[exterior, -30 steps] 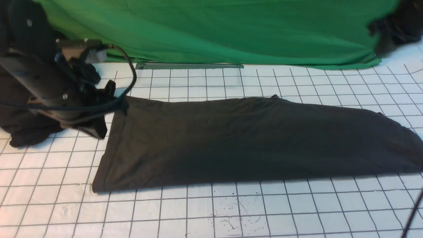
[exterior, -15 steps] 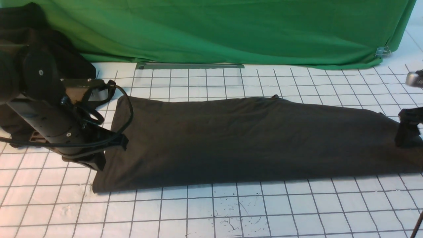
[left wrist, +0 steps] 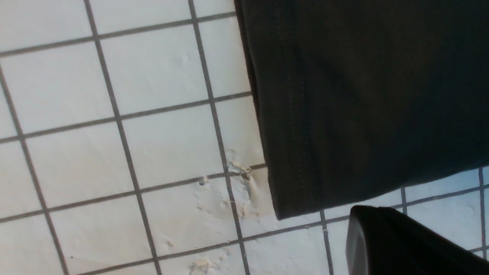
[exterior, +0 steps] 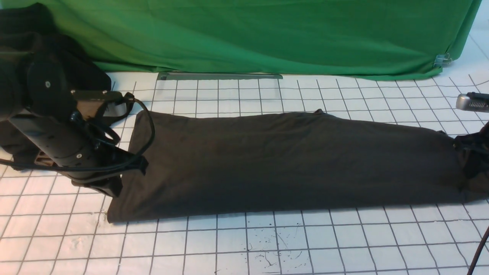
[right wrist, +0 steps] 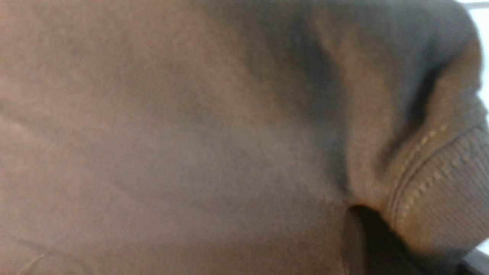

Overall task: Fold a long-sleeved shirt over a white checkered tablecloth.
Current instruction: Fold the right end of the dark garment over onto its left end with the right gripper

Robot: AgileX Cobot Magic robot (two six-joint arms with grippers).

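Note:
The long-sleeved shirt (exterior: 290,160) lies folded into a long dark band across the white checkered tablecloth (exterior: 244,244); no print shows. My left gripper (exterior: 128,177) hovers shut at the shirt's left end, holding nothing. In the left wrist view one finger (left wrist: 401,244) stands over the tablecloth (left wrist: 114,133) just off the shirt's hemmed corner (left wrist: 363,95). My right gripper (exterior: 471,160) sits on the shirt's right end, nearly shut. Its wrist view is filled by brown cloth (right wrist: 191,133), with a ribbed band (right wrist: 439,183) bunched beside the one visible finger (right wrist: 357,240).
A green cloth (exterior: 267,34) hangs along the back, with a metal strip (exterior: 219,76) at its foot and a clip (exterior: 442,59) at its right corner. A black cloth heap (exterior: 68,61) lies behind my left arm. A cable (exterior: 479,248) crosses the near right corner.
My left arm moved from the shirt's far-left corner toward its near-left corner, then held still. My right gripper came down and settled lower onto the shirt's right end.

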